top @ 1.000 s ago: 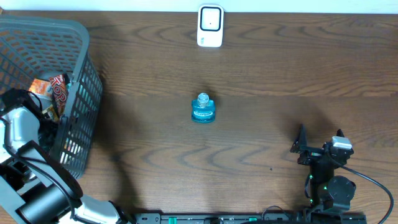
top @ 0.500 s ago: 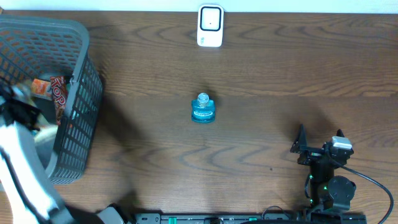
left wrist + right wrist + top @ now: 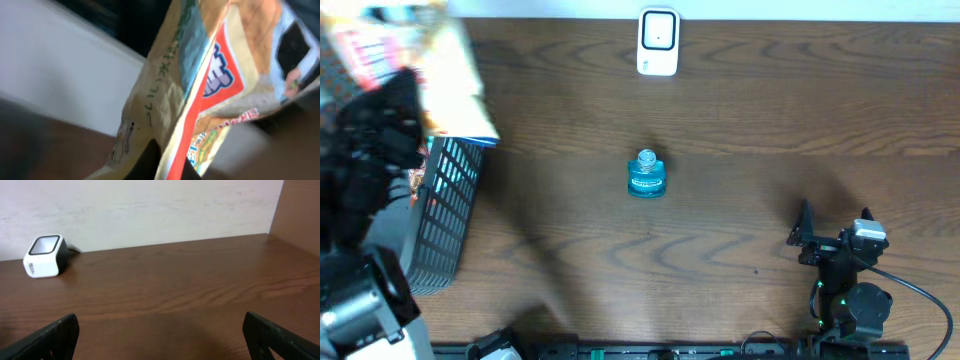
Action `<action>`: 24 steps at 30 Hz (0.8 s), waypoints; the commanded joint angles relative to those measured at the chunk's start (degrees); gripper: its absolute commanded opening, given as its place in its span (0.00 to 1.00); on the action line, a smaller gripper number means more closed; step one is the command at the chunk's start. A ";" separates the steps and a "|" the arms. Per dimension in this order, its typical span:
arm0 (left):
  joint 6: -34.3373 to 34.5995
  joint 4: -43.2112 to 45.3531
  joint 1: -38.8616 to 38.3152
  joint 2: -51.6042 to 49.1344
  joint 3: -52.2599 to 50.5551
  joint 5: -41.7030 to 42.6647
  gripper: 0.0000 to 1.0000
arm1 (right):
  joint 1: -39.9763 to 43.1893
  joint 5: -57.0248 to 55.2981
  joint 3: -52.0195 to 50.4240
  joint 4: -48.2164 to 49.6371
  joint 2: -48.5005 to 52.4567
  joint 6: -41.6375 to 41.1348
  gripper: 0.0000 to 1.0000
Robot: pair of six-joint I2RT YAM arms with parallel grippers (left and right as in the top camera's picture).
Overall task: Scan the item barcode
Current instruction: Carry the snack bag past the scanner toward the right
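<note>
The left pincer (image 3: pixel 400 100) is clamped on a snack packet (image 3: pixel 200 85) and holds it above the basket (image 3: pixel 445 215) at 10 o'clock on the tabletop (image 3: pixel 750 120), clear of the rim for transfer. The scanner (image 3: pixel 658 42) stands at 12 o'clock, well apart from the packet. Blur hides which face carries the barcode. A blue bottle (image 3: pixel 646 175) stands at centre, near the likely transfer path. The right pincer (image 3: pixel 834 222) rests spread open and empty at 5 o'clock, out of the way.
</note>
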State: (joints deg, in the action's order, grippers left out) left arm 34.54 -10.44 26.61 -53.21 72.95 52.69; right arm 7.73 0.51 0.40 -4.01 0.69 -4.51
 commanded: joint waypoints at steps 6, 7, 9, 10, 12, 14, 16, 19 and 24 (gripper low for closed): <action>-12.46 6.29 -38.12 -11.69 0.66 5.42 0.07 | 0.31 0.48 -0.09 -0.13 -0.31 -0.13 0.99; -12.46 6.29 -41.00 -13.66 0.66 3.02 0.07 | 0.31 0.48 -0.09 -0.13 -0.31 -0.13 0.99; -11.47 6.27 -47.58 -18.75 0.66 -3.78 0.07 | 0.31 0.48 -0.09 -0.13 -0.31 -0.13 0.99; -10.29 6.27 -49.79 -20.61 0.66 -6.93 0.07 | 0.31 0.48 -0.09 -0.13 -0.31 -0.13 0.99; -2.29 6.27 -55.76 -25.88 0.66 -19.58 0.07 | 0.31 0.48 -0.09 -0.13 -0.31 -0.13 0.99; 9.01 6.29 -61.75 -30.99 0.66 -33.38 0.08 | 0.31 0.48 -0.09 -0.13 -0.31 -0.13 0.99; 16.98 6.29 -68.24 -36.26 0.66 -47.12 0.07 | 0.31 0.48 -0.09 -0.13 -0.31 -0.13 0.99; 21.84 6.25 -74.16 -42.05 0.66 -60.72 0.08 | 0.33 0.48 -0.09 -0.13 -0.31 -0.13 0.99; 24.28 6.16 -78.60 -50.69 0.66 -69.96 0.07 | 0.31 0.48 -0.09 -0.13 -0.31 -0.13 0.99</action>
State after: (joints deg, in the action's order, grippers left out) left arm 54.19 -4.64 -50.70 -100.14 72.99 -4.01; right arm 7.73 0.67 0.40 -3.99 0.69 -4.51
